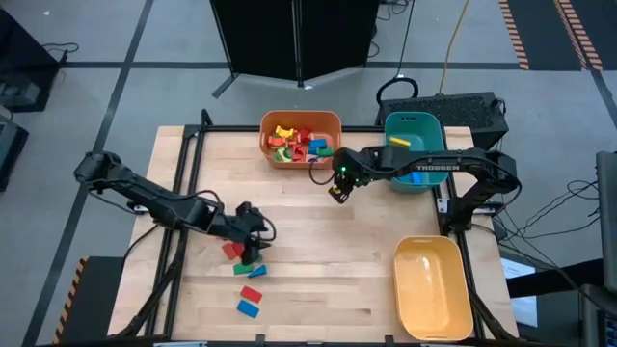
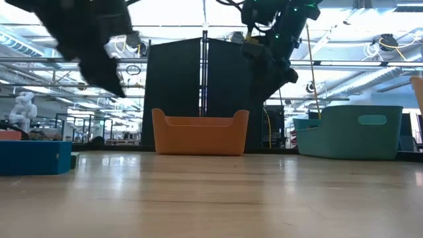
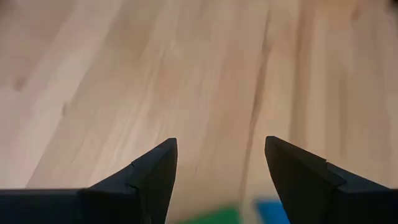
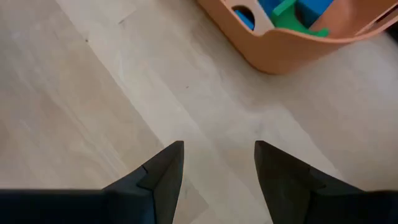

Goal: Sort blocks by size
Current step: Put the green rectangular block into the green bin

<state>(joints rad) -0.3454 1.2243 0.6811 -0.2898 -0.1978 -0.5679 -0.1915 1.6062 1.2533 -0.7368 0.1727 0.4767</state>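
Pale wooden tabletop (image 1: pixel 328 251) carries a yellow bin (image 1: pixel 433 287), a teal bin (image 1: pixel 415 150) and an orange bin (image 1: pixel 301 141) heaped with small flat colored blocks (image 1: pixel 298 141). Left gripper (image 1: pixel 253 246), fingers spread and empty, hovers over loose red, green and blue blocks (image 1: pixel 249 280). Right gripper (image 1: pixel 336 194), also spread and empty, hangs near the orange bin.

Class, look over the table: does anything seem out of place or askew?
Nothing is damaged. A few loose blocks lie scattered on the bare table near the left gripper, outside any bin, while the yellow bin looks empty.
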